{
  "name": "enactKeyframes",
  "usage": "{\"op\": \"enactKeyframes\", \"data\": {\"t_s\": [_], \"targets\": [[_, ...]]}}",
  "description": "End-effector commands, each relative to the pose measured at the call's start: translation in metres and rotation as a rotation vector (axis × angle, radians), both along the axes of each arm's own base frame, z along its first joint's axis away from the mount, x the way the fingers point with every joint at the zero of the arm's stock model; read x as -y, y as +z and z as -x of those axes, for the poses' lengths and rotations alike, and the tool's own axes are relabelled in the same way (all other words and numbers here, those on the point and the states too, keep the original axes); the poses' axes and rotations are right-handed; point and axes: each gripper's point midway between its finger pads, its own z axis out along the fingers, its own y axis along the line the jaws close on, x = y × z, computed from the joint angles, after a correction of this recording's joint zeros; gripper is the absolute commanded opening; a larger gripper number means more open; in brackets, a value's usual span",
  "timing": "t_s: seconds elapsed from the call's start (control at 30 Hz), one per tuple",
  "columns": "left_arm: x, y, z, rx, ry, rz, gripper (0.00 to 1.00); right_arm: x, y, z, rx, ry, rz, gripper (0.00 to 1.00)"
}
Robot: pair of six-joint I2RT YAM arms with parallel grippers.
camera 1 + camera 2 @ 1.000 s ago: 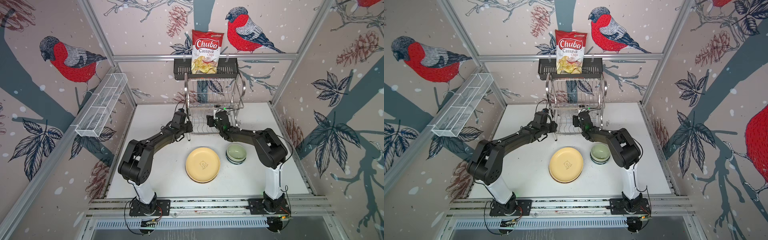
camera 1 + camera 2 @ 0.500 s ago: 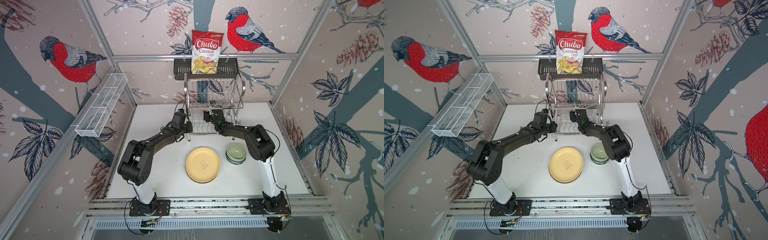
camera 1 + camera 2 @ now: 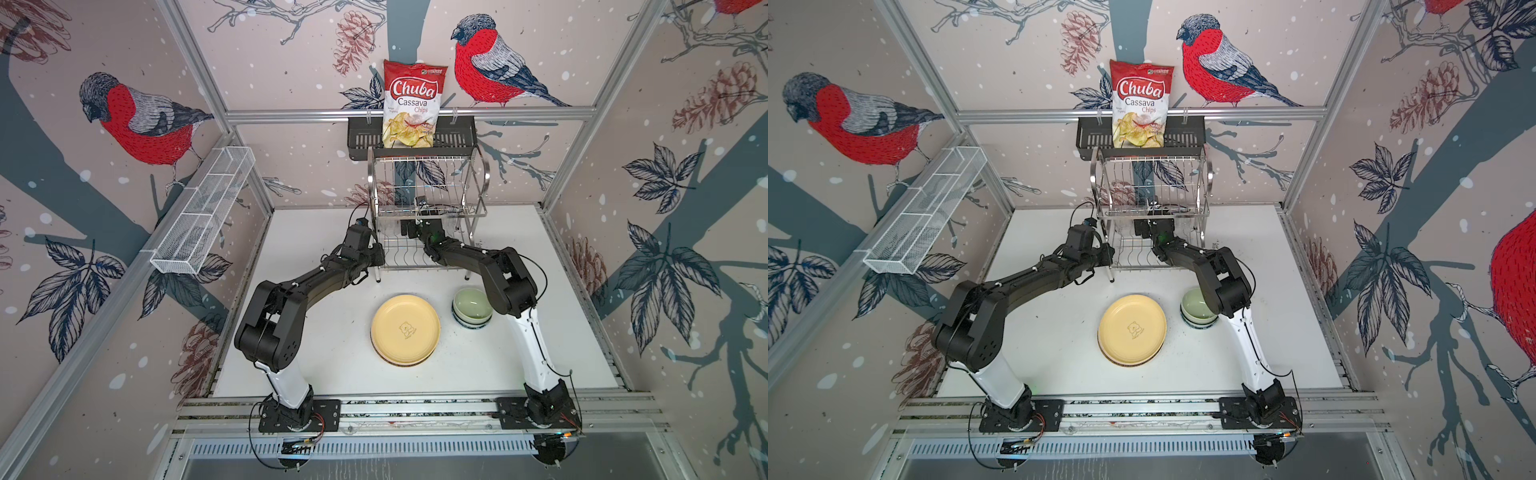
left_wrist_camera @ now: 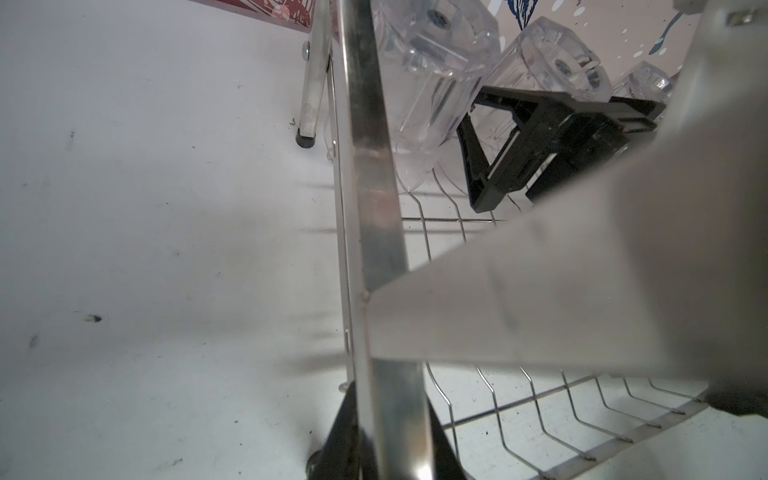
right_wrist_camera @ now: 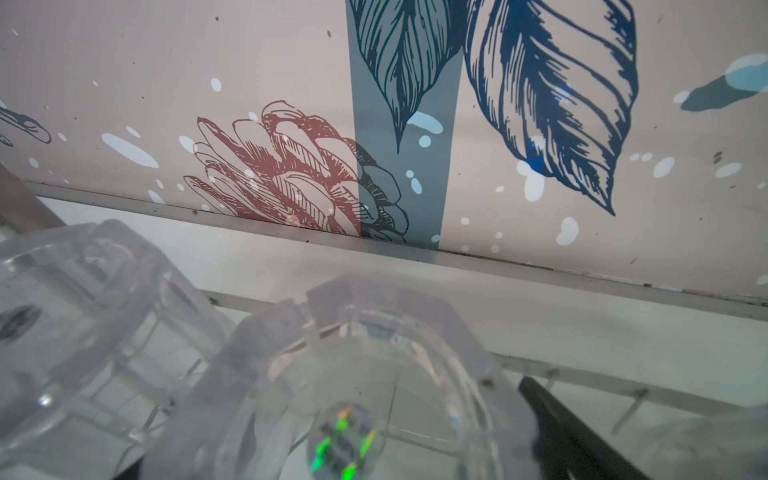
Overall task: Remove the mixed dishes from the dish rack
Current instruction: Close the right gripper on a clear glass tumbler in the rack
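Three clear glasses [image 4: 432, 70] are seen on the bottom shelf of the dish rack [image 3: 482, 183]; they are tipped over a bit, with their thick bottoms up. The right gripper [image 3: 415, 227] is pushed in under the top shelf, right by them; its jaws are spread wide, and the middle glass [image 5: 353, 395] is seen between its two black fingers [image 5: 582, 436] — whether the glass is touched cannot be told. The left gripper [image 3: 376, 257] is closed tight on the front left leg of the rack, down low; a black finger [image 4: 343, 432] is seen on each side of the shiny bar. The rack is stood at the back of the white table [image 3: 324, 353]. Nearer the front, a yellow plate [image 3: 405, 328] is laid on top of a small pile; just beside it, a pale green bowl [image 3: 471, 303] is sat inside other bowls. A red chips bag [image 3: 411, 104] is kept in the black basket [image 3: 361, 137] above the rack.
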Motion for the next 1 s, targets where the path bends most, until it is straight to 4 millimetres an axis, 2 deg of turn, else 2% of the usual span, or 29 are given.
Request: {"op": "enactKeyframes", "data": {"t_s": [0.0, 0.07, 0.3, 0.5, 0.73, 0.97], "targets": [[-0.006, -0.011, 0.006, -0.048, 0.013, -0.027, 0.0, -0.001, 0.003, -0.004, 0.017, 0.001, 0.001, 0.99], [-0.006, -0.013, 0.006, -0.052, 0.014, -0.027, 0.0, -0.001, 0.004, -0.005, 0.018, 0.007, -0.002, 0.97], [-0.004, -0.017, 0.005, -0.066, 0.013, -0.021, 0.0, 0.0, 0.005, -0.003, 0.002, 0.015, -0.014, 0.69], [-0.002, -0.014, 0.004, -0.059, 0.012, -0.008, 0.0, 0.002, 0.006, 0.012, -0.021, 0.026, -0.014, 0.45], [-0.001, -0.013, 0.004, -0.067, 0.013, 0.008, 0.0, 0.008, 0.012, 0.029, -0.056, 0.021, -0.036, 0.35], [-0.003, -0.012, 0.004, -0.069, 0.028, 0.01, 0.0, 0.006, 0.016, 0.05, -0.085, 0.034, -0.057, 0.25]]}}
